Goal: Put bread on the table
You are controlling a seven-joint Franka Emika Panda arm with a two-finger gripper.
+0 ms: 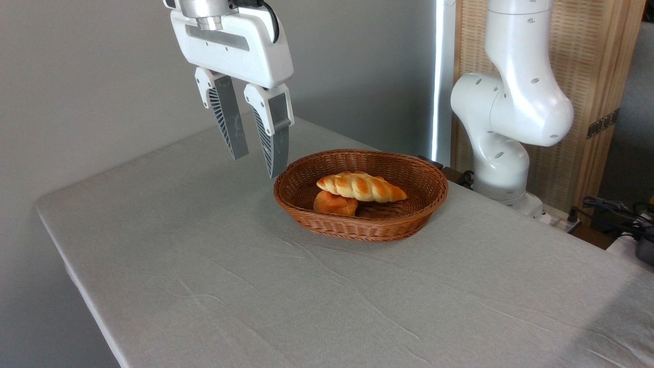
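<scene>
The bread [361,186], a long braided golden-brown loaf, lies inside the oval brown wicker basket [360,226] at mid-table, resting partly on a small round orange-brown bun [334,203]. My gripper [258,162] hangs in the air above and to the left of the basket, apart from it. Its two grey fingers are spread open with nothing between them. The table [255,286] wears a wrinkled light grey cloth.
The robot's white arm base [503,133] stands at the table's back right edge, in front of a wooden screen [592,92]. Cables and a dark device [623,214] lie at the far right. A grey wall runs behind the table.
</scene>
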